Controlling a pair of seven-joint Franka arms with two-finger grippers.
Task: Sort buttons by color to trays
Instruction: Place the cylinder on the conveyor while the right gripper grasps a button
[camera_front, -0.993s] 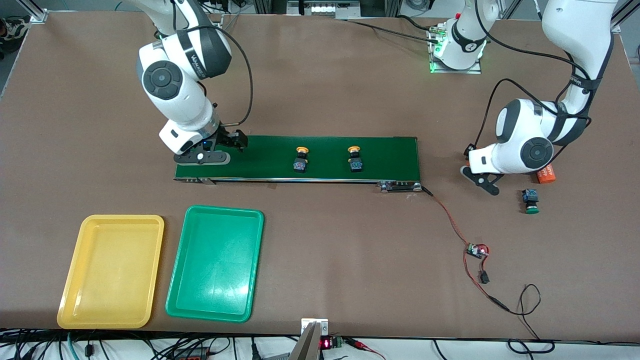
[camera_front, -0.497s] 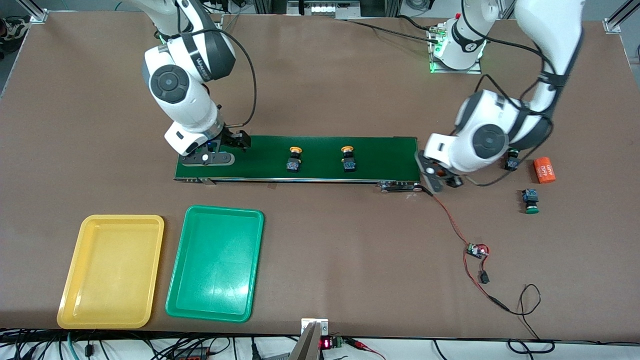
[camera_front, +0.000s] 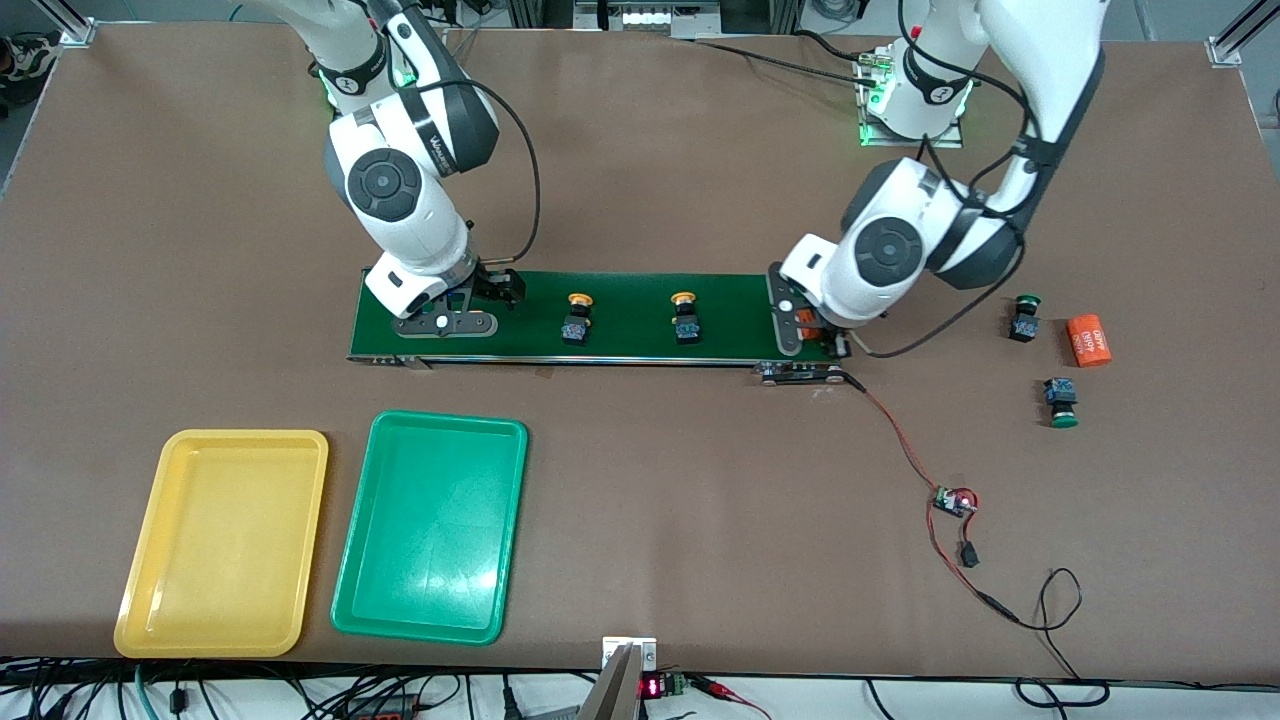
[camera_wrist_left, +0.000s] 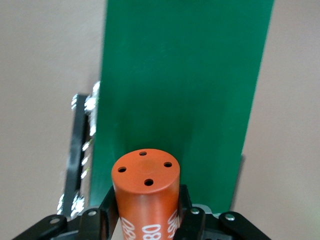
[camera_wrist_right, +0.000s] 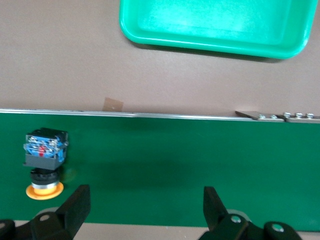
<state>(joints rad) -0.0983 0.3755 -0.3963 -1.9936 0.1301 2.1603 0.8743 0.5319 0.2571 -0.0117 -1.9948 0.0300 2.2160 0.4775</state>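
Observation:
Two yellow-capped buttons stand on the dark-green conveyor belt (camera_front: 640, 300), one (camera_front: 576, 320) nearer the right arm's end, the other (camera_front: 684, 318) mid-belt. Two green-capped buttons (camera_front: 1022, 318) (camera_front: 1060, 402) lie on the table toward the left arm's end. My right gripper (camera_front: 440, 322) is open over the belt's end; in the right wrist view (camera_wrist_right: 145, 207) a yellow button (camera_wrist_right: 45, 160) sits beside one fingertip (camera_wrist_right: 75, 205). My left gripper (camera_front: 810, 335) is shut on an orange cylinder (camera_wrist_left: 146, 195) over the belt's other end (camera_wrist_left: 185, 75). The yellow tray (camera_front: 222, 540) and green tray (camera_front: 430, 525) hold nothing.
A second orange cylinder (camera_front: 1088, 340) lies beside the green buttons. A red wire with a small circuit board (camera_front: 952, 500) runs from the belt's end toward the front camera. The green tray's rim (camera_wrist_right: 200, 44) shows in the right wrist view.
My left arm swung from beside the green buttons to the belt's end, carrying the orange cylinder. My right gripper shifted along the belt. Both yellow buttons rode toward the right arm's end.

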